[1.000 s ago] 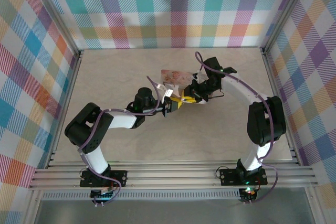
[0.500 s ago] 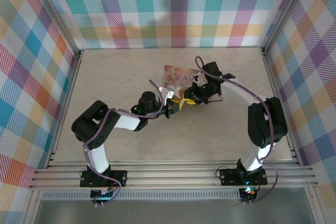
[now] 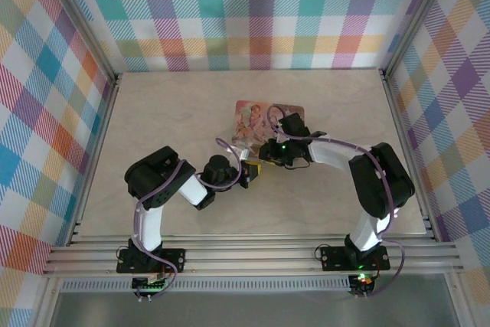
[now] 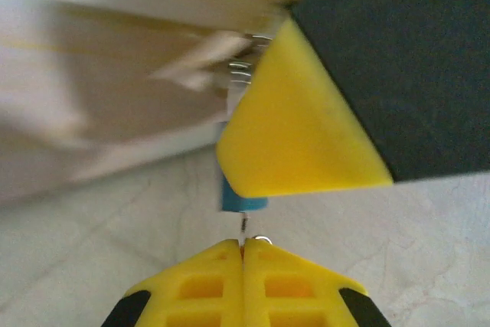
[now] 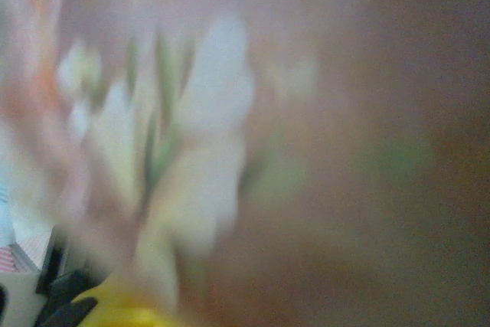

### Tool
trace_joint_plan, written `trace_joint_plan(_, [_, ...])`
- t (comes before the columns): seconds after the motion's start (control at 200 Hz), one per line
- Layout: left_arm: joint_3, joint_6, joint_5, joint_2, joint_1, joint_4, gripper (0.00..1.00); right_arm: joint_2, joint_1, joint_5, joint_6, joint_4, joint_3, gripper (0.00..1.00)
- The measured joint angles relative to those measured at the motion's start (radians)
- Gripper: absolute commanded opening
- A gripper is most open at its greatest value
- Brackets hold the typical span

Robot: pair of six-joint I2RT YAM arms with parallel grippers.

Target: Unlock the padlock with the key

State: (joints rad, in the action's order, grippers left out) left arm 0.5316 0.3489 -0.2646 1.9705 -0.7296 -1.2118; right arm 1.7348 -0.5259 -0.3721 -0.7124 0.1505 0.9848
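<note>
Where the two arms meet in the overhead view, the left end effector (image 3: 253,171) and the right end effector (image 3: 269,154) sit tip to tip above the beige table (image 3: 168,112). They are just in front of the near edge of a pink pictured tin box (image 3: 256,116). From this height the padlock and the key are too small to pick out, and neither end effector's opening can be judged.

Seen from the left wrist, the left end effector (image 4: 243,254) has its two yellow fingertips pressed together. They pinch a thin sliver of metal, the key (image 4: 243,227), which stands up from the seam, with a small wire loop beside it. The key's upper end meets the underside of a small blue block, apparently the padlock (image 4: 241,197). The block is half hidden behind one yellow finger (image 4: 295,135) of the right end effector. Whether that end effector is clamped on it I cannot tell. Silver loops show above, against the blurred tin box.

From the right wrist everything is blurred. There is a pink and cream surface close to the lens and a patch of yellow fingertip (image 5: 130,312) at the bottom edge, with the opening unreadable.
</note>
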Motion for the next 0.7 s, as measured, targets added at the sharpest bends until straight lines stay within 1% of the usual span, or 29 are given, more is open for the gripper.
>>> trace_joint_plan(0.065, [-0.007, 0.007, 0.015, 0.003, -0.004, -0.005, 0.0, -0.006, 0.0, -0.019, -0.03, -0.028, -0.013, 0.49])
trace_joint_plan(0.195, [-0.016, 0.026, 0.035, 0.011, -0.005, -0.019, 0.0, -0.033, 0.0, -0.033, -0.08, -0.064, -0.048, 0.57])
trace_joint_plan(0.44, [-0.018, 0.035, 0.054, 0.011, -0.01, -0.022, 0.0, -0.103, -0.005, -0.001, -0.161, -0.14, -0.142, 0.6])
trace_joint_plan(0.7, [-0.014, 0.04, 0.053, 0.006, -0.01, -0.006, 0.0, -0.107, -0.032, 0.061, -0.214, -0.261, -0.193, 0.6])
